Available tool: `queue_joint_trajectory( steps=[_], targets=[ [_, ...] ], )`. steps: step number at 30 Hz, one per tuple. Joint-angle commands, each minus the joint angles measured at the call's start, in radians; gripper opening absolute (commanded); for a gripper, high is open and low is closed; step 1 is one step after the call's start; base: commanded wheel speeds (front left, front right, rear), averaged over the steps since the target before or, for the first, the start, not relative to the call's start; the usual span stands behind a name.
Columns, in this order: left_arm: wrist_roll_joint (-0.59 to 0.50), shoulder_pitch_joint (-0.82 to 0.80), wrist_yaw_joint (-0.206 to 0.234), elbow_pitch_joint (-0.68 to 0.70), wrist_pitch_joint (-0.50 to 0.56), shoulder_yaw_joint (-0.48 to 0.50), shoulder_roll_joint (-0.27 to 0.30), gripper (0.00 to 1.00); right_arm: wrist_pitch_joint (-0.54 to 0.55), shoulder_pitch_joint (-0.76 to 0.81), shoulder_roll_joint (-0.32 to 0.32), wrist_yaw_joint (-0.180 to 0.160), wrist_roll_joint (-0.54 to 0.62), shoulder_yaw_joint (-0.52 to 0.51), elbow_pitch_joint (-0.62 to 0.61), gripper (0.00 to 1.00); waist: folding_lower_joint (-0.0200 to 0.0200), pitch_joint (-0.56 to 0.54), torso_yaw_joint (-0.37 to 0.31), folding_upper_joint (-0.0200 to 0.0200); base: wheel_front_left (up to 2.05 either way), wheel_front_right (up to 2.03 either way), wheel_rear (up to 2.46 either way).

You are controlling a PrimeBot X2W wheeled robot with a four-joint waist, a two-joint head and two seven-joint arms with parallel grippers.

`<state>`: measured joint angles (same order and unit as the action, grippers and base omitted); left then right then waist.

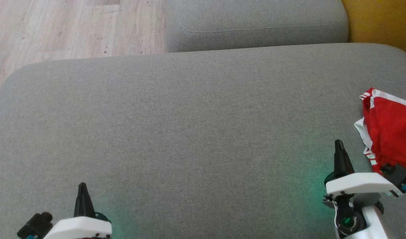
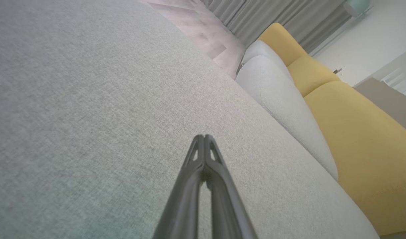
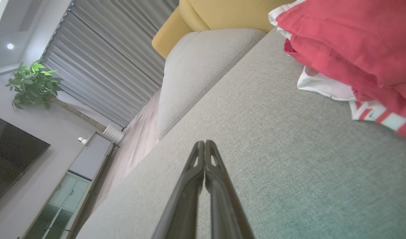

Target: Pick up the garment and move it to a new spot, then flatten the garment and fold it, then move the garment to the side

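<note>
Seemingly folded, garment lies at right edge of wide cushion; left end effector and right end effector pressed together.

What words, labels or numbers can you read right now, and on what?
None can be read.
Garment: red cloth with white striped trim, no print or tag showing.
Sofa: plain grey fabric, no label.
TV: dark screen, no legible logo.
</note>
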<state>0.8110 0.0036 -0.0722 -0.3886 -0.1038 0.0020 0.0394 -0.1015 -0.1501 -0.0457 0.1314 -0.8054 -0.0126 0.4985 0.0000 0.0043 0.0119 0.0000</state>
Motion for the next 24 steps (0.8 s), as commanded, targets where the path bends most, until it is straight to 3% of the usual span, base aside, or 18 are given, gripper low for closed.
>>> queue_joint_trajectory(
  steps=[1,24],
  targets=[
    [0.023,-0.056,-0.009,0.035,0.006,0.025,0.006,0.0,0.006,-0.019,-0.004,0.0,-0.025,0.001,-0.042,0.0,0.0,0.0,0.0,0.0,0.0,0.0,0.0],
    [0.274,-0.074,-0.025,0.07,0.074,0.053,0.007,0.0,0.074,0.001,-0.004,0.0,-0.277,-0.032,-0.111,0.0,0.0,0.0,-0.004,0.0,0.0,0.0,0.0]
  ],
)
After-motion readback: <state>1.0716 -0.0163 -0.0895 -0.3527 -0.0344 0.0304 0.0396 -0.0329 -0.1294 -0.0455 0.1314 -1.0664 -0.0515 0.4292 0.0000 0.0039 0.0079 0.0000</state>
